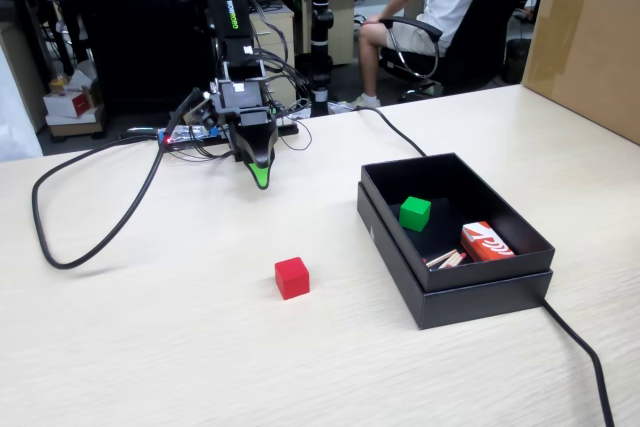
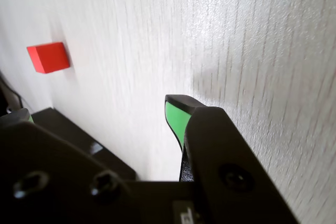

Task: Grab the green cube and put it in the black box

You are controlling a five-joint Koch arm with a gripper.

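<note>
The green cube (image 1: 415, 213) rests inside the black box (image 1: 480, 297) on the right of the table, near the box's back left part, with nothing touching it. My gripper (image 1: 260, 179) hangs at the back of the table, well left of the box, its green-padded tip pointing down just above the tabletop. In the wrist view the gripper (image 2: 100, 113) is open, with bare table between the jaws and nothing held. The green cube does not show in the wrist view, but part of the box does.
A red cube (image 1: 292, 277) (image 2: 48, 57) lies on the table in front of the gripper. An orange-and-white carton (image 1: 487, 242) and some sticks lie in the box. Black cables (image 1: 90, 237) loop at left and pass by the box. A cardboard box (image 1: 590, 37) stands far right.
</note>
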